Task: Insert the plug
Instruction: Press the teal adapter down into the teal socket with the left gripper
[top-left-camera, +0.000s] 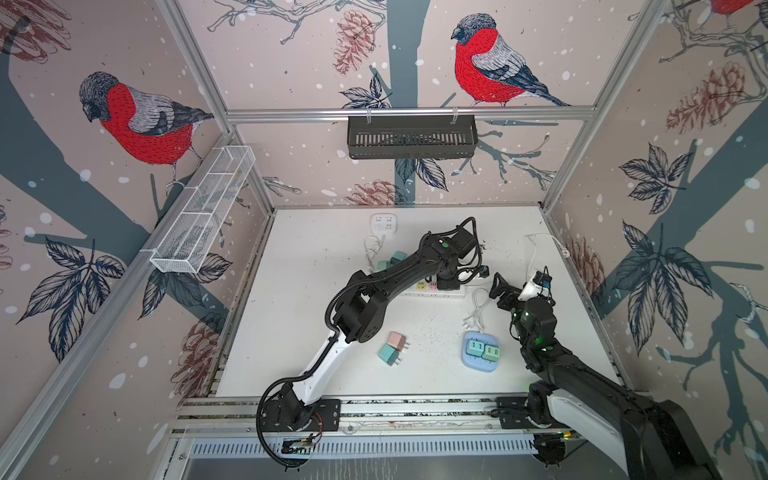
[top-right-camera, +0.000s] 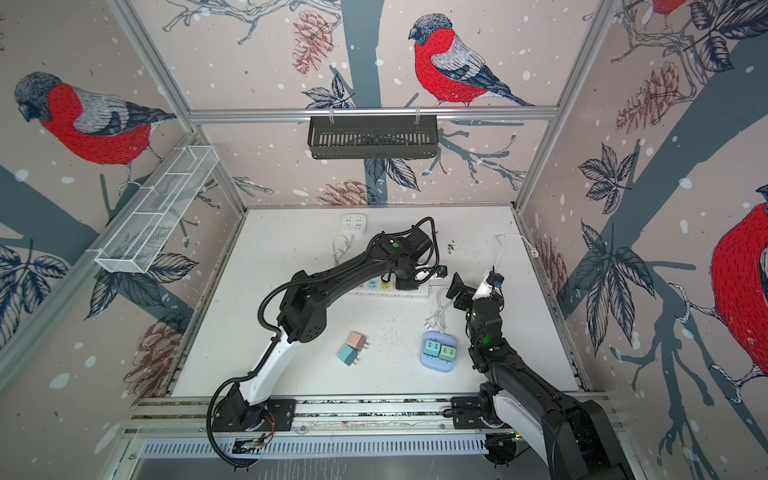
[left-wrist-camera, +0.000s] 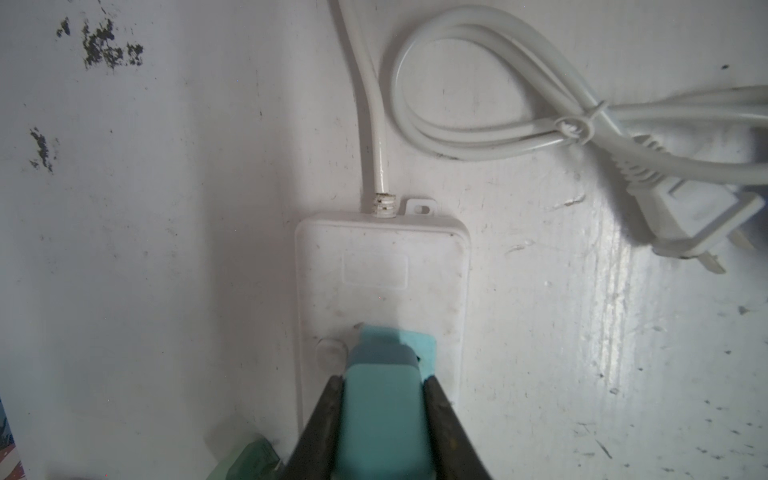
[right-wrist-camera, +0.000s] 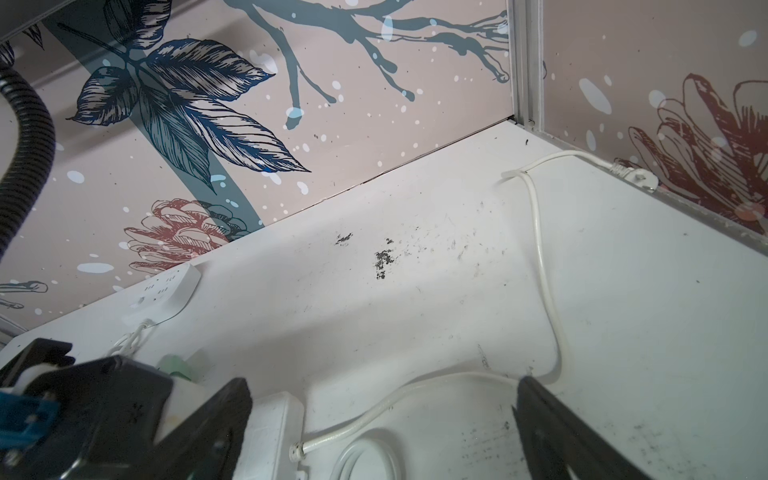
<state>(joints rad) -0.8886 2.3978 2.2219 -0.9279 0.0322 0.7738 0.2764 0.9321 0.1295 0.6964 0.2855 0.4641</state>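
My left gripper (left-wrist-camera: 383, 384) pinches the teal plug (left-wrist-camera: 382, 419).
Plug tip meets the power strip (left-wrist-camera: 374, 257); my right gripper (right-wrist-camera: 382, 390) stands spread, empty.

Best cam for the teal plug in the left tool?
Left wrist: the teal plug fills the foreground, clamped in the left tool, over the white power strip. Both top views hide it under the left arm. Right wrist shows none of it.

Rounded teal plug (left-wrist-camera: 382, 415), upright against the teal socket (left-wrist-camera: 428, 347) nearest the cord end of the white power strip (left-wrist-camera: 382, 266); strip flat, cord (left-wrist-camera: 374, 124) leaving its short end.
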